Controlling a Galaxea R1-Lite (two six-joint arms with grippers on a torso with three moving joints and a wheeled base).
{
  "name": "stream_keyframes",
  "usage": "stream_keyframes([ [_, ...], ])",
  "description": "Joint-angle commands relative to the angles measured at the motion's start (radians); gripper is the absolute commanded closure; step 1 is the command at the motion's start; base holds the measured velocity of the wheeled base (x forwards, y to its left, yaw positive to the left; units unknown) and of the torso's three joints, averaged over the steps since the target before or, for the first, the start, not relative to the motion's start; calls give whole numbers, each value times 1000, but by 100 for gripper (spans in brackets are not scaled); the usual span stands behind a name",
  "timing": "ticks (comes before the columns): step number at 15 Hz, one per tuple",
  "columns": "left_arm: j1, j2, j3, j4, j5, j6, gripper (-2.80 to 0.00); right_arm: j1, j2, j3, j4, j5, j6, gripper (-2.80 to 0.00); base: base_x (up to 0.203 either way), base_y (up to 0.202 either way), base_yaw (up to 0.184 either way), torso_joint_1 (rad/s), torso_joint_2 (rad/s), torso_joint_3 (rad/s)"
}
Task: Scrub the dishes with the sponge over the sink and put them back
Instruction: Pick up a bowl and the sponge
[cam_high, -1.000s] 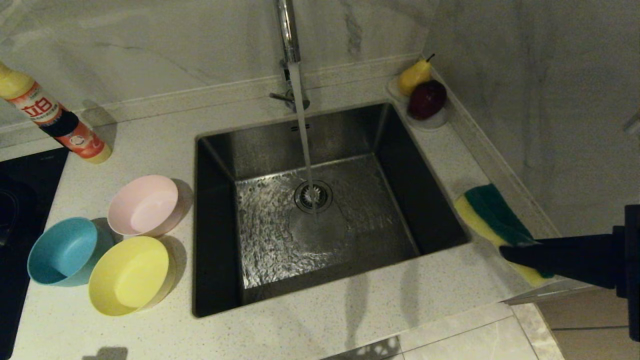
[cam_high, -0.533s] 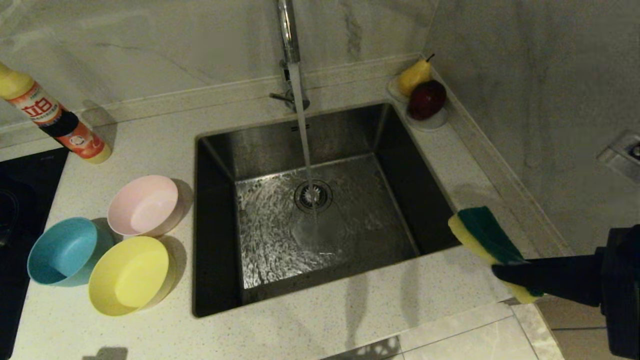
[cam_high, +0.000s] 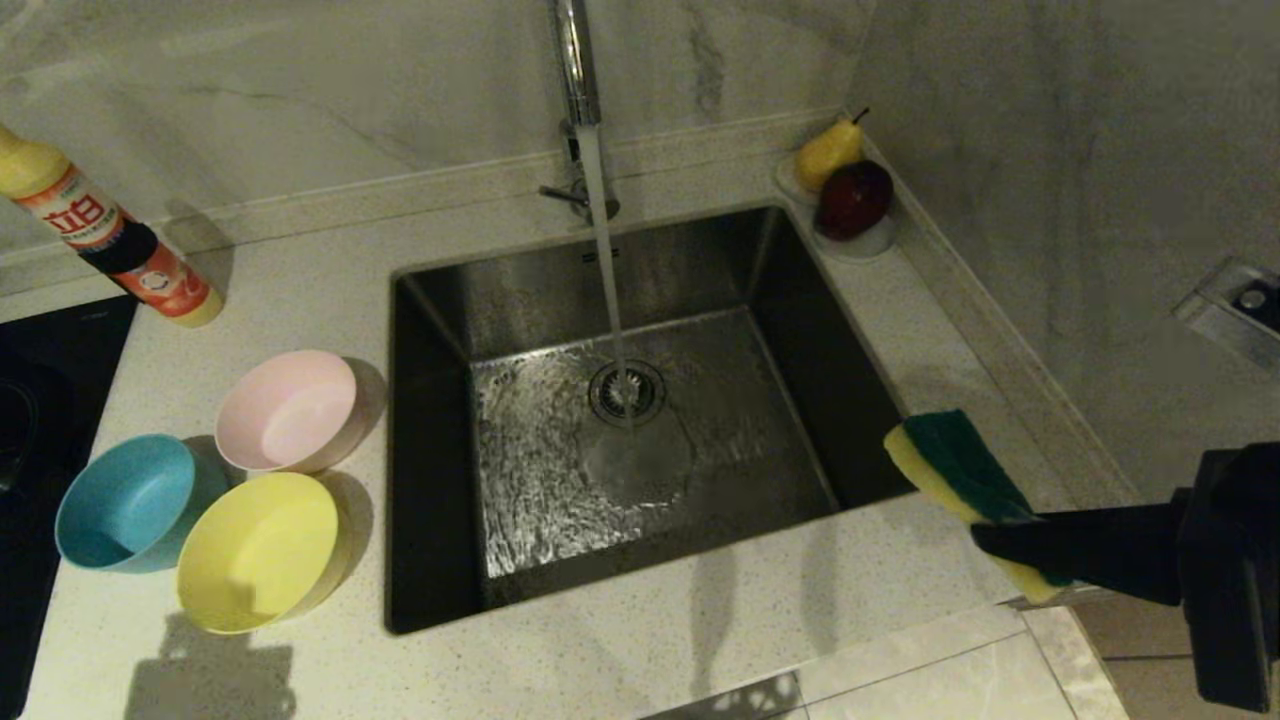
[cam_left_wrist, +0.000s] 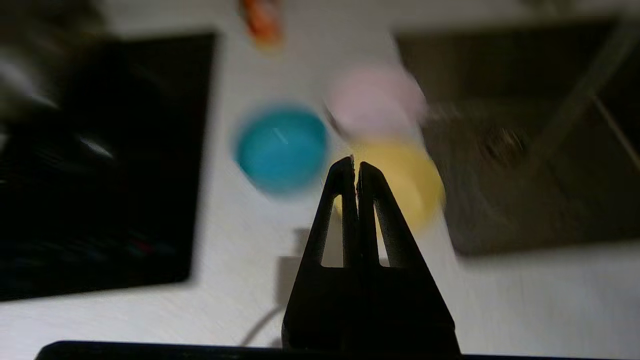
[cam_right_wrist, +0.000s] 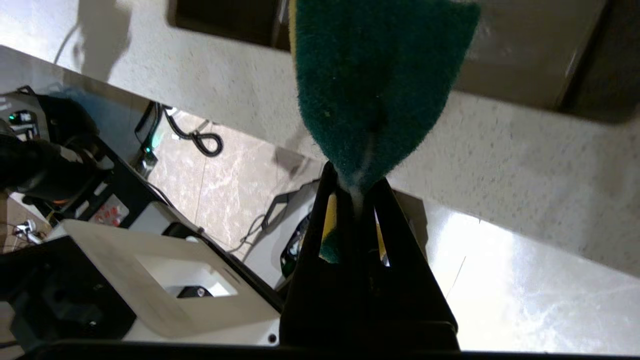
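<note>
- Sponge, rectangular yellow foam with green scouring face (cam_high: 955, 470), sits pinched in our right gripper (cam_high: 985, 540) above the counter, just right of the square steel sink (cam_high: 640, 400).
- Our left gripper (cam_left_wrist: 355, 167), fingers pressed together and empty, points towards the yellow plastic bowl (cam_high: 258, 551) from its near side, left of the sink.

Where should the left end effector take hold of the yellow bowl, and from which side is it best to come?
Probably the yellow bowl by its rim, from above: it sits upright with its mouth open. Choose the near edge, away from the blue bowl and pink bowl crowding it.
</note>
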Motion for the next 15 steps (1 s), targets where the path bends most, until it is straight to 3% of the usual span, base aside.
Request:
stream_keyframes([
  [1,1,283,-212,15,114,0,0,11,18,-12,2,0,2,0,0,0,0,0,0,0],
  [3,1,470,-322,23,216,1,0,18,39,-11,2,0,2,0,0,0,0,0,0,0],
  [5,2,641,-402,27,271,7,0,21,72,-12,-4,0,2,0,0,0,0,0,0,0],
  [10,68,1025,-560,16,330,45,0,20,128,4,-76,0,5,0,0,0,0,0,0,0],
  [12,155,1150,-636,11,308,53,0,19,141,-2,-76,0,5,0,0,0,0,0,0,0],
  [13,218,1191,-671,10,258,55,0,21,148,-4,-78,0,5,0,0,0,0,0,0,0],
  [15,325,1235,-700,13,91,52,0,20,172,-10,-78,1,5,0,0,0,0,0,0,0],
])
